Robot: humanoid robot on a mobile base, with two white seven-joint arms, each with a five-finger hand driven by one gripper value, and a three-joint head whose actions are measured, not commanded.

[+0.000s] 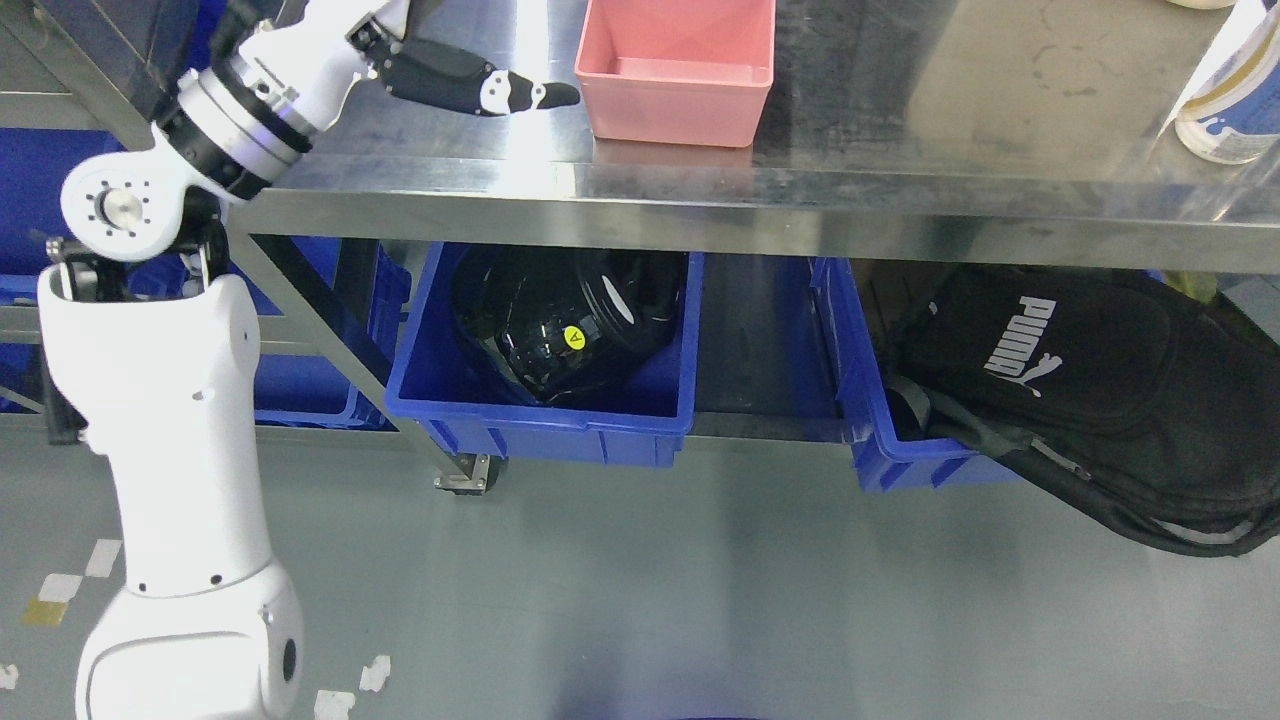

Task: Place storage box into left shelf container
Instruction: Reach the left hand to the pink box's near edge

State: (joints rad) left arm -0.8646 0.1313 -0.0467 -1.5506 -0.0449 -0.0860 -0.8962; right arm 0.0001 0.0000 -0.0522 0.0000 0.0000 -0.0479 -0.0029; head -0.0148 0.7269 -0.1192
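Observation:
A pink storage box stands open and empty on the steel table top, near its front edge. My left hand reaches over the table just left of the box, fingers stretched out toward it, a small gap between the fingertip and the box wall. It holds nothing. Under the table, a blue container on the left of the lower shelf holds a black object with a yellow sticker. My right arm is out of view.
A second blue container at the lower right holds a black backpack that spills over its rim. More blue bins stand behind the table leg at left. A white bottle stands at the table's right edge. Grey floor lies below.

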